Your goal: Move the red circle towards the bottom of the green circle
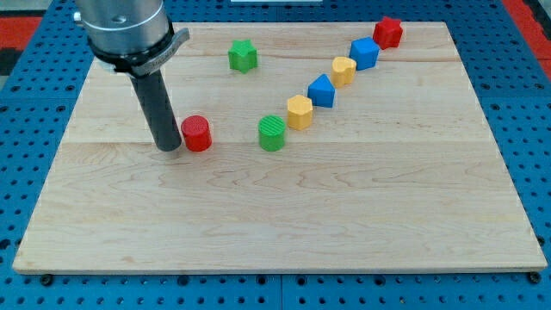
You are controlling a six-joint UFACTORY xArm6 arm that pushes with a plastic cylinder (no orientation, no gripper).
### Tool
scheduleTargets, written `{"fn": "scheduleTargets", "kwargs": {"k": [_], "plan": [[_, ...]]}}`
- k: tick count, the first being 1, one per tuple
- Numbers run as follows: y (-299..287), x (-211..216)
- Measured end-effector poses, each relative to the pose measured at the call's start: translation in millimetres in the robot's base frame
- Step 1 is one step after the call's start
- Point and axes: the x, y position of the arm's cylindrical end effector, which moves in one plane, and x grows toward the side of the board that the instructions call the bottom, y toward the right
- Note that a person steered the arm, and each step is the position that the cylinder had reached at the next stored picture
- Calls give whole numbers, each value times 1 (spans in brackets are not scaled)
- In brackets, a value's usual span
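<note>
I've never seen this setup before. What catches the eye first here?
First, the thick dark rod at the view's left, my tip right beside the red circle, on its left. Next, a diagonal chain climbs from the green circle through yellow and blue blocks to the red block at top right.

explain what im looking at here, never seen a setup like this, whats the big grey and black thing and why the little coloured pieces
The grey and black thing is a robot arm. It has no hand, only a dark rod, and it holds nothing; my tip slides on the wooden board and pushes blocks. There is one camera picture, looking down at the board from its near edge.

My tip stands just to the view's left of the red circle, close beside it. Further right is the green circle, apart from the red one. From there a diagonal row climbs to the view's top right: yellow block, blue block, yellow block, blue block, red block. A green star sits alone near the top.
</note>
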Motion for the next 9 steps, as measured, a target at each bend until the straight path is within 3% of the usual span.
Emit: {"fn": "scheduleTargets", "kwargs": {"k": [1, 2, 4, 9], "plan": [[-41, -5], [-35, -29], [32, -37], [33, 28]]}}
